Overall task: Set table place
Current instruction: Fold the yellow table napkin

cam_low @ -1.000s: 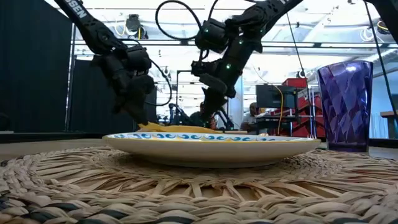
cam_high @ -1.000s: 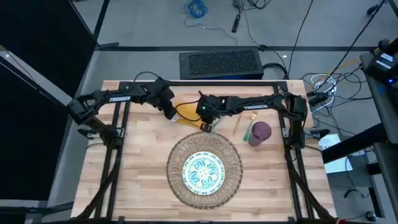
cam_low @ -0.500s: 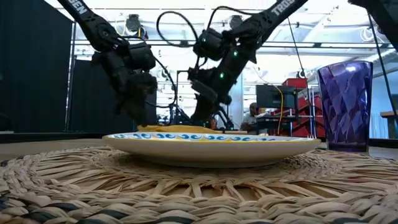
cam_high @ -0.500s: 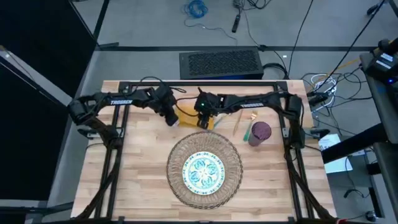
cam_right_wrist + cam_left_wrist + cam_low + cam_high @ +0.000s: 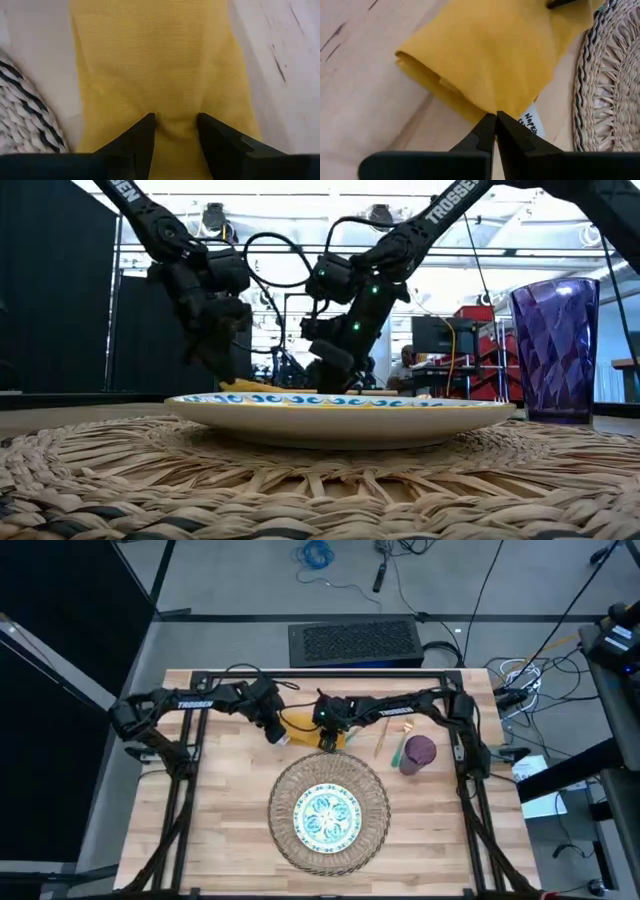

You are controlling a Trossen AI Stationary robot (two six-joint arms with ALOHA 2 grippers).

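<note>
Napkin (image 5: 303, 722) lies on the counter (image 5: 220, 800) beyond the mat (image 5: 330, 810); left hand (image 5: 495, 119) pinches its edge, right hand (image 5: 176, 125) straddles it half-spread, likely to fold it.

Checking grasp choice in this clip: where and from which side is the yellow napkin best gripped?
Likely at its ends, from above. The napkin lies folded and flat on the table, so only pinchable edges offer a hold. The left gripper is shut on one edge; the right gripper straddles the cloth, open, near the mat.
</note>
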